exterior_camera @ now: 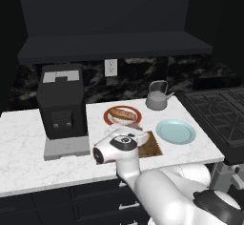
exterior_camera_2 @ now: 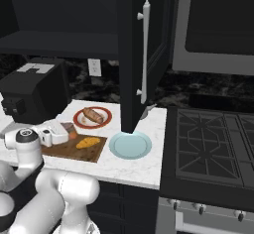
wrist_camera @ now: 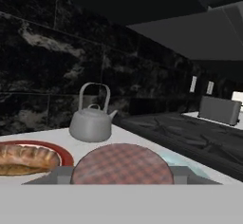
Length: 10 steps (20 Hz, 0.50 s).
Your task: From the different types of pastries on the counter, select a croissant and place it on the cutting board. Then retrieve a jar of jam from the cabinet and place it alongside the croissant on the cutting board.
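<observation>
Claw (wrist_camera: 122, 174) is pinching the jar of jam (wrist_camera: 122, 163). In the hand view the checked round lid sits between the two tips, with a grey finger (wrist_camera: 60, 174) hard against each side. The jaws are only partly closed, stopped by the jar.

From the right base view, the hand is low over the left end of the cutting board (exterior_camera_2: 59, 151). The jar shows as a small brown-orange stub at the hand's 3 o'clock (can't tell if its base touches the wood).

The croissant (exterior_camera_2: 88, 142) is lying on the board at about 4 o'clock from the hand, close to the jar but apart from it.

The board lies on the white marble table (exterior_camera: 28, 138). The red-rimmed plate (exterior_camera: 107, 118) with the long brown bun (exterior_camera: 123, 114) is at the board's 12 o'clock, just beside it. A pale blue plate (exterior_camera: 176, 131) is at the board's 3 o'clock, near but not touching.

The grey kettle (exterior_camera: 157, 97) is at 2 to 3 o'clock from the red plate, by the back wall. A black coffee machine (exterior_camera: 62, 105) is at the board's 9 to 10 o'clock.

The cabinet (exterior_camera: 114, 47) is overhead with its shelf in shadow, and its door (exterior_camera_2: 144, 54) is swung open above the blue plate. The stove (exterior_camera_2: 213, 144) is at 3 o'clock past the table edge.
</observation>
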Available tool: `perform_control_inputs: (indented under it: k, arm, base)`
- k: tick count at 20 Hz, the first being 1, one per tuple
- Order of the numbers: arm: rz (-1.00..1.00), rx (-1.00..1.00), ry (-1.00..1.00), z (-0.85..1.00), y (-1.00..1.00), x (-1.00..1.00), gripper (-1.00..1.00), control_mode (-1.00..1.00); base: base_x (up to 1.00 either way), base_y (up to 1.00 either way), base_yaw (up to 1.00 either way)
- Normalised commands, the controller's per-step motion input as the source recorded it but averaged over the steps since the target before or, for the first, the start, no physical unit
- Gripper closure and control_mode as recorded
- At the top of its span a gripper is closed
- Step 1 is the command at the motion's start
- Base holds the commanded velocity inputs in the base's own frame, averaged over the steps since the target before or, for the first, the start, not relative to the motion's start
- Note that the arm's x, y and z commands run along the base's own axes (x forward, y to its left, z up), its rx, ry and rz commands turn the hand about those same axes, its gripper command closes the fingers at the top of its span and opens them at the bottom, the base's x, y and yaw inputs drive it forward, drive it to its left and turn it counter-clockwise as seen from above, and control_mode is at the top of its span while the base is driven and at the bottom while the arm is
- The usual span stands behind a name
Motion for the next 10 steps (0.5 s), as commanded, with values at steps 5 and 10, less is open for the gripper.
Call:
perform_control_inputs:
  k: [5,10]
  arm:
    - [0.0,0.0,-0.01,-0.32,0.0,0.0,1.0,-1.0]
    - [0.0,0.01,-0.01,-0.15,0.0,0.0,1.0,-1.0]
  base:
    - [0.0,0.0,0.0]
    - [0.0,0.0,0.0]
